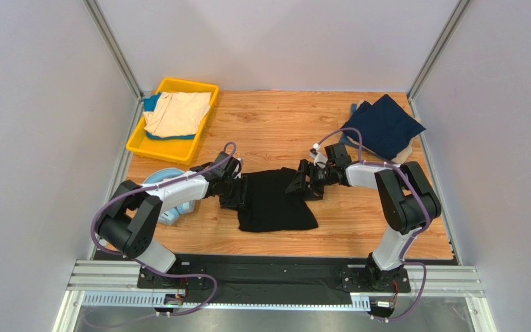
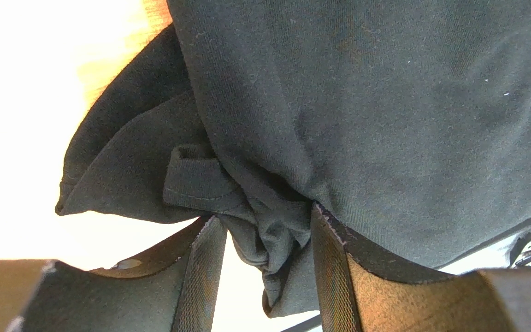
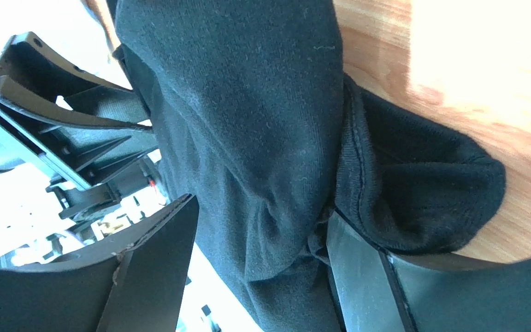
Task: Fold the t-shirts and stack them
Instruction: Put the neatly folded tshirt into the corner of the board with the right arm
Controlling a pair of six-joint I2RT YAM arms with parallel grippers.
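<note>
Both left claw (image 1: 236, 193) and right claw (image 1: 300, 185) sit open around black shirt (image 1: 275, 209); bin (image 1: 139, 146) holds beige shirt (image 1: 178, 113).

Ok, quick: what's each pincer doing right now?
Left pincer: part open around a bunched edge of the black t-shirt.
Right pincer: open around the opposite edge of the same shirt.

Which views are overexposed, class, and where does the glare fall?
Left wrist: the table left of the black t-shirt is blown out white. Right wrist: the same table washes out at upper right. Top external: evenly lit, no glare.
</note>
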